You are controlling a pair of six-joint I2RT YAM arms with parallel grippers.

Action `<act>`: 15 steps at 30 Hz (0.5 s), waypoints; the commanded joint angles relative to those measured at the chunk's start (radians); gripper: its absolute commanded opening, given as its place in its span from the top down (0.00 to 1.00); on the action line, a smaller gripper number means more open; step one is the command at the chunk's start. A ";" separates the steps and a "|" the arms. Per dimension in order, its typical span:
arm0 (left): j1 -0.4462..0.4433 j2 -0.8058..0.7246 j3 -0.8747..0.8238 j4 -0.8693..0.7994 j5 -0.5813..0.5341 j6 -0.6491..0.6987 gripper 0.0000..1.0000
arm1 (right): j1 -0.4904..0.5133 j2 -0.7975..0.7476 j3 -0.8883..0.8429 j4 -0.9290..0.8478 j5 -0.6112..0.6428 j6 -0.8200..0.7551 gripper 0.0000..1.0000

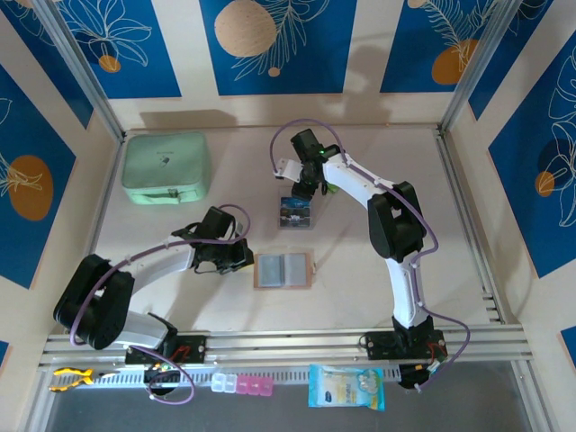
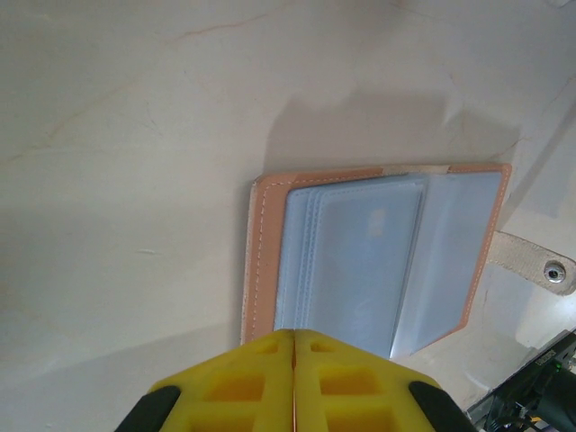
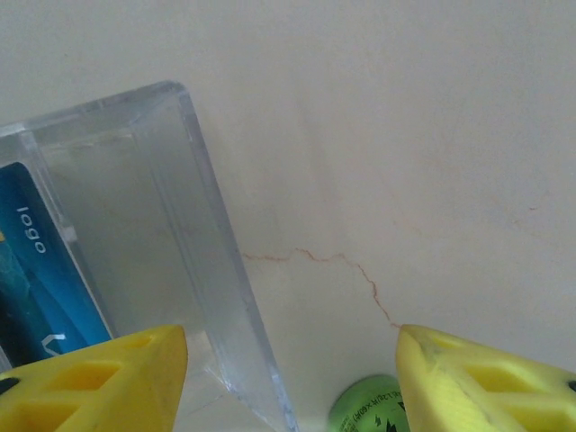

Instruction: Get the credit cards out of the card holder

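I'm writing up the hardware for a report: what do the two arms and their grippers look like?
The left arm and right arm have white links joined by black joint housings; a thin purple cable loops along each. The left gripper and right gripper carry bright yellow plastic fingers with moulded rectangular recesses, black at the base.

Left wrist: cannot see near corner of card holder, behind left fingers; cannot follow snap tab past right edge. Right wrist: cannot see all of clear box, cut by left and bottom edges; likewise blue one of the credit cards inside, partly behind right fingers. Cannot identify green round thing at bottom edge. From above, cannot count credit cards: too small.
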 commanded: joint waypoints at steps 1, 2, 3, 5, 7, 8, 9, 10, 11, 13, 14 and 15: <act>0.014 -0.015 -0.015 -0.014 0.015 0.009 0.92 | 0.011 -0.029 -0.028 -0.002 0.004 -0.001 0.36; 0.014 -0.016 -0.015 -0.014 0.015 0.009 0.92 | 0.011 -0.036 -0.029 0.001 0.006 -0.001 0.36; 0.013 -0.017 -0.015 -0.013 0.015 0.009 0.92 | 0.011 -0.044 -0.031 0.009 0.010 0.000 0.36; 0.012 -0.017 -0.016 -0.011 0.016 0.006 0.92 | 0.011 -0.061 -0.031 0.020 0.021 0.007 0.36; 0.014 -0.015 -0.018 -0.005 0.019 0.007 0.92 | 0.011 -0.081 -0.029 0.028 0.030 0.024 0.36; 0.013 -0.013 -0.019 -0.001 0.022 0.006 0.91 | 0.014 -0.093 -0.028 0.028 0.030 0.040 0.37; 0.013 -0.012 -0.022 0.005 0.025 0.004 0.91 | 0.015 -0.106 -0.031 0.028 0.026 0.058 0.37; 0.013 -0.009 -0.023 0.009 0.027 0.004 0.91 | 0.018 -0.117 -0.035 0.027 0.022 0.076 0.37; 0.013 -0.006 -0.025 0.016 0.031 0.001 0.91 | 0.024 -0.134 -0.043 0.029 0.015 0.104 0.37; 0.013 -0.002 -0.031 0.029 0.040 -0.002 0.91 | 0.033 -0.164 -0.065 0.028 -0.001 0.157 0.37; 0.012 0.001 -0.032 0.035 0.046 -0.004 0.91 | 0.041 -0.182 -0.080 0.028 -0.009 0.196 0.38; 0.012 0.002 -0.034 0.041 0.051 -0.004 0.91 | 0.049 -0.200 -0.095 0.025 -0.019 0.239 0.38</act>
